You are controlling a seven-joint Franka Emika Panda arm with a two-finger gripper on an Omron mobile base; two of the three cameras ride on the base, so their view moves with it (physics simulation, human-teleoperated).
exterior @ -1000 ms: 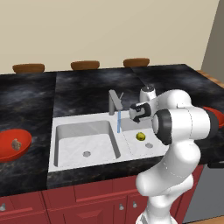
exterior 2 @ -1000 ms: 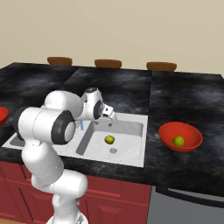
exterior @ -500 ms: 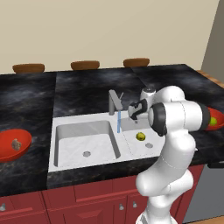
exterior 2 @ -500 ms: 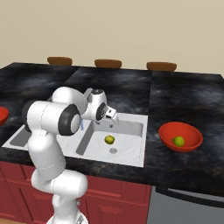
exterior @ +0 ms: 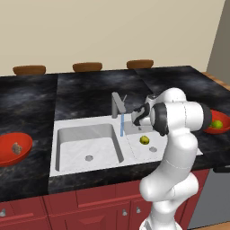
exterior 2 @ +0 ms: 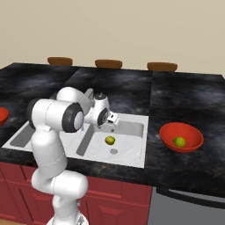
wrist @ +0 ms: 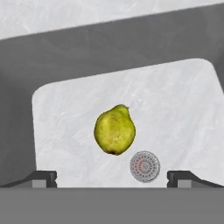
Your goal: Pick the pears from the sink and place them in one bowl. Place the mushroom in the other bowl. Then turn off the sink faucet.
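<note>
We judged the main risk to be a bad closure on the pear (wrist: pixel 114 129): it lay on the smooth sink (exterior: pixel 67 155) floor just beside the round drain (wrist: pixel 145 166), and a finger landing on its curved flank could roll it away or pin it against the drain. Its skin looked slick and its shape tapered, so an off-centre pinch might squirt it out. We also noted the water (exterior: pixel 121 125) running from the faucet (exterior: pixel 117 104) near the middle of the left base view, close to the gripper (exterior: pixel 140 117), which a careless swing could knock.

In the hand view the gripper's two fingertips (wrist: pixel 43 177) sat at the bottom corners of the frame, spread wide apart, with nothing between them and touching nothing. The pear lay at the centre of that frame, above and between the tips, in the right basin.

A round green fruit (exterior 2: pixel 179 141) already sat in the red bowl (exterior 2: pixel 184 131) at the right of the right base view. The mushroom (exterior: pixel 16 148) rested in the second red bowl (exterior: pixel 5 157) at the left edge of the left base view.
</note>
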